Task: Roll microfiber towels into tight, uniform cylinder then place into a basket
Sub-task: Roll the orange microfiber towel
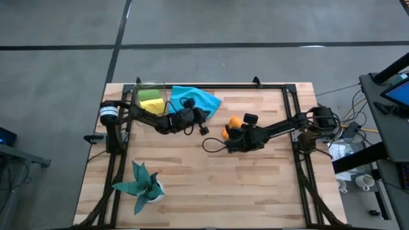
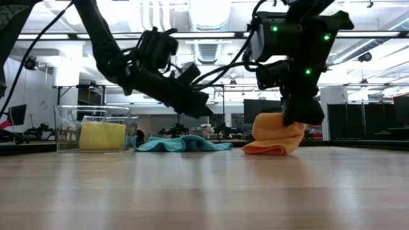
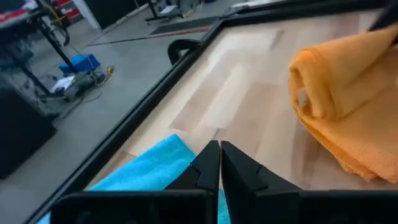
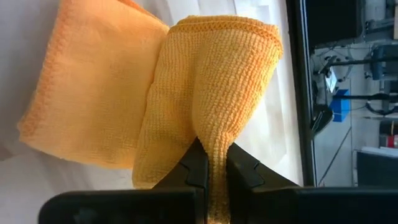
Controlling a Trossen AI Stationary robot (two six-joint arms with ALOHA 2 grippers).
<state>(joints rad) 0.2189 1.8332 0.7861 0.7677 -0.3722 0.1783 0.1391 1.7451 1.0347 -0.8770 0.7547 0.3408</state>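
Right gripper (image 4: 211, 163): its two dark fingers are pinched tight on a fold of the orange towel (image 4: 186, 93), the cloth squeezed into a thin strip between the tips.
Orange towel: it fans out wide beyond the right fingertips, one flap doubled over another; in the low view the bundle (image 2: 276, 139) hangs from under the gripper with its bottom layers lying on the wooden table (image 2: 204, 191).
Left gripper (image 3: 220, 163): fingers pressed together with nothing between them, poised off the table.
Blue towel (image 3: 146, 171): it lies flat directly beneath and just behind the left fingertips; seen from above, it spreads in a loose heap (image 1: 195, 98) beside that gripper, near the far edge of the table.
Orange towel from the left wrist: a partly rolled edge (image 3: 339, 99) sits ahead of the left fingertips, apart from them.
Basket (image 2: 94, 130): the clear container stands well away from both sets of fingers, at the far corner on the left arm's side, with the yellow towel (image 2: 102, 136) inside; the overhead view also shows the lime green towel (image 1: 147, 94) in it.
Plant (image 1: 142, 185): it stands at the near edge, well apart from both grippers.
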